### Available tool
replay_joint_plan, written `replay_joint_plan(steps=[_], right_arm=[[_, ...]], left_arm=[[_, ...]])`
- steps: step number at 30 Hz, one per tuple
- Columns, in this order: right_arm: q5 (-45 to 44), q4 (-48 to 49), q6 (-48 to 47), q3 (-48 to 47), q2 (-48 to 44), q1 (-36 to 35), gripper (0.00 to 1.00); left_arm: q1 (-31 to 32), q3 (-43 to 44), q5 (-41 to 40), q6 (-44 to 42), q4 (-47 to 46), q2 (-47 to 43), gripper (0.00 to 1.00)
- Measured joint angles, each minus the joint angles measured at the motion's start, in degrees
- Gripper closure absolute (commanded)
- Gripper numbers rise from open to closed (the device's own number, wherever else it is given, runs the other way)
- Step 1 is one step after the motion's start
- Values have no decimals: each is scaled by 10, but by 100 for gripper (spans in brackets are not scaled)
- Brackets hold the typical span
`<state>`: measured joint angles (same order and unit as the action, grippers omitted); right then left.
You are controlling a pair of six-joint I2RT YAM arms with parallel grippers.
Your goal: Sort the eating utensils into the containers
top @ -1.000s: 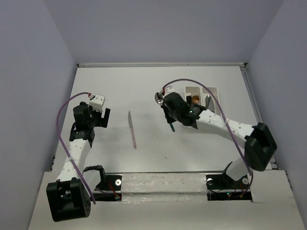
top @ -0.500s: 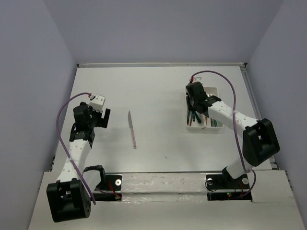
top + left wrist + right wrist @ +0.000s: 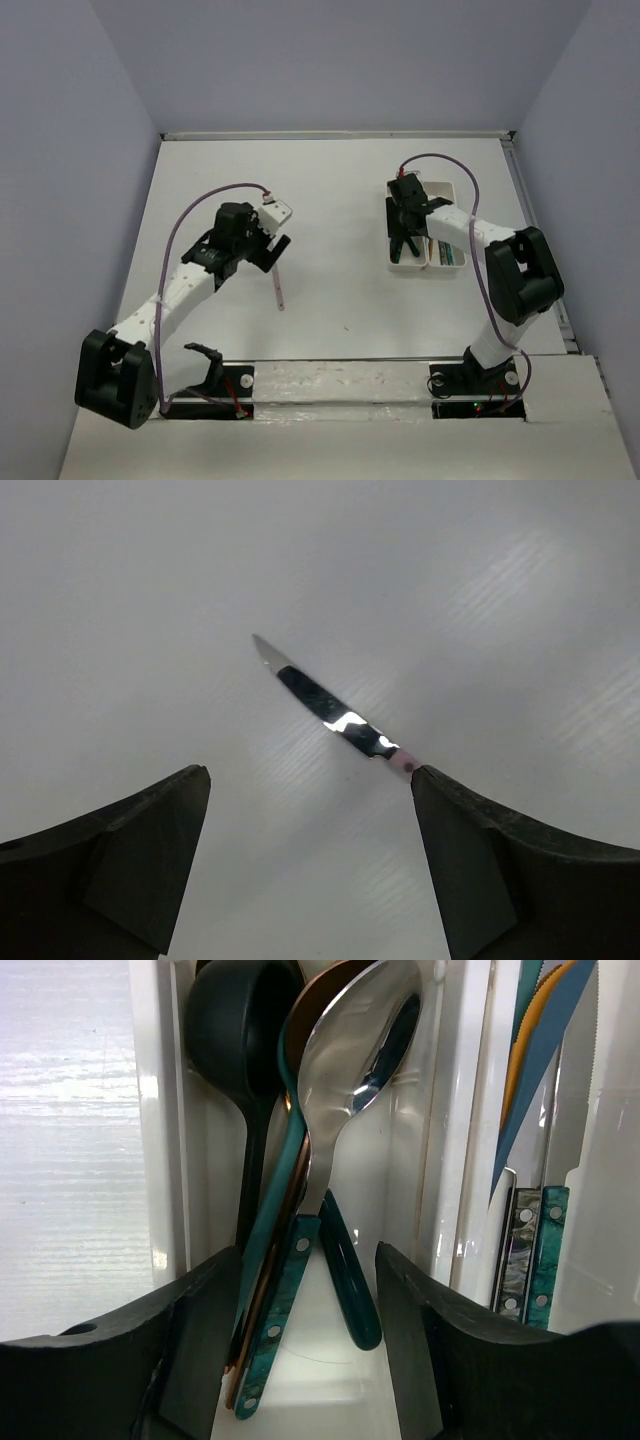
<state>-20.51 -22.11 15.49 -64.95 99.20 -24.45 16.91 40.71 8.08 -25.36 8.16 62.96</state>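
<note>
while the left tool (image 3: 308,775) gapes over the knife (image 3: 335,715), the right tool (image 3: 307,1255) stands open above the spoons (image 3: 355,1040).

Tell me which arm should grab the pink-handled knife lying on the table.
Left. The open left tool frames the pink-handled silver knife; the right tool is far off, over the white plastic trays.

Both arms same build: left arm (image 3: 180,288) and right arm (image 3: 460,225) have white links and chunky black joints. Thin purple cable (image 3: 213,190) loops over each (second one (image 3: 432,155) on the right), red tip at the wrist end. White camera block (image 3: 277,213) on left wrist. Fingers (image 3: 120,865) matte dark grey, wedge-shaped.
</note>
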Motion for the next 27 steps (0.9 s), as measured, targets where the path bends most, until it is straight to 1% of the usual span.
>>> replay_joint_plan(steps=[2, 4, 6, 8, 11, 14, 17, 19, 24, 26, 27], right_arm=[[0, -2, 0, -2, -3, 0, 37], [0, -3, 0, -4, -6, 0, 37], [0, -10, 0, -8, -11, 0, 37], [0, -16, 0, -13, -17, 0, 37], [0, -21, 0, -18, -26, 0, 37], [0, -24, 4, -18, -36, 0, 37], [-1, -26, 7, -17, -43, 0, 37], [-3, -28, 8, -14, -51, 0, 37], [-7, -30, 9, 1, -61, 0, 37], [-7, -32, 11, 6, -62, 0, 37], [-7, -32, 11, 9, -62, 0, 37]], left_arm=[[61, 13, -8, 2, 15, 27, 2], [84, 23, -16, 11, 35, 60, 1], [85, 35, -26, 28, 56, 90, 1], [83, 59, -37, 65, 77, 122, 1], [75, 119, -33, 140, 108, 160, 1], [72, 150, -19, 220, 103, 172, 1], [71, 136, -18, 281, 92, 171, 1], [71, 115, -19, 304, 94, 172, 2], [71, 87, -10, 343, 97, 195, 3], [71, 86, -10, 352, 97, 208, 5], [71, 86, -10, 355, 96, 216, 8]])
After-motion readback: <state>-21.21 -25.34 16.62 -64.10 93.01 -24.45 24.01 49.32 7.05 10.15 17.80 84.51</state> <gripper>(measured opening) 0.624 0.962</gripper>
